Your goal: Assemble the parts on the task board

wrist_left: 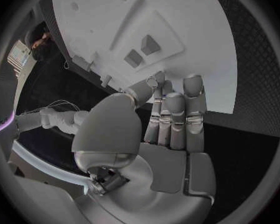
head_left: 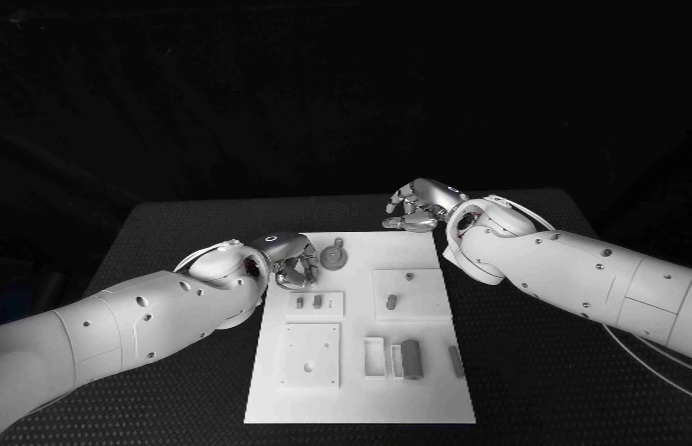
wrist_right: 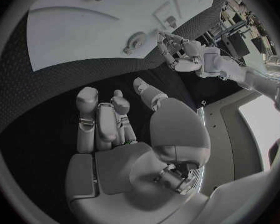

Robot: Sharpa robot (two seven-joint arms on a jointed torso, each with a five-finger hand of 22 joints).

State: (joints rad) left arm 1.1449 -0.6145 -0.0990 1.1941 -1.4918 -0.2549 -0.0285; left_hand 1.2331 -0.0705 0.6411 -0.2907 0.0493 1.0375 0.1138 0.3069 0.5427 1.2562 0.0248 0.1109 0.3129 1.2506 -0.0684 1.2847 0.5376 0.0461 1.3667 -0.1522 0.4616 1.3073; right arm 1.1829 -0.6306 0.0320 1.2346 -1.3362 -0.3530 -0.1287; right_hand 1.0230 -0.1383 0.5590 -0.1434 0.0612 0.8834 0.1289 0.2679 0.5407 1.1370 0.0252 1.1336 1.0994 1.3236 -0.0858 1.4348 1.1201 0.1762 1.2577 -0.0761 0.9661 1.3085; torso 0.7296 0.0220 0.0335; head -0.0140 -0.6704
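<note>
The big black counter (head_left: 534, 366) holds everything. In its middle lies the flat white task board (head_left: 361, 406), a long plate with raised white blocks on it.

The left hand (head_left: 289, 261) sits at the board's left edge, near the far end. In the left wrist view its silver fingers (wrist_left: 177, 114) are bent and close side by side, with the tips over the board edge. It seems to grasp something, though I can't see what. The right hand (head_left: 418, 208) hovers past the board's far end, over the counter. Its fingers are curled in, and it seems to hold nothing, but it looks partly open.

The small grey parts lie on the board. A round wheel-shaped part (head_left: 335, 256) lies just beside the left hand. Two little square parts (head_left: 309, 302) stand in a block below it. A long dark bar part (head_left: 411, 359) lies near the close end, and a thin one (head_left: 456, 361) lies by the right edge.

What could go wrong? The left hand is very near the round part. If it comes down a bit off, the fingers may push the part away, or nudge the whole board.
</note>
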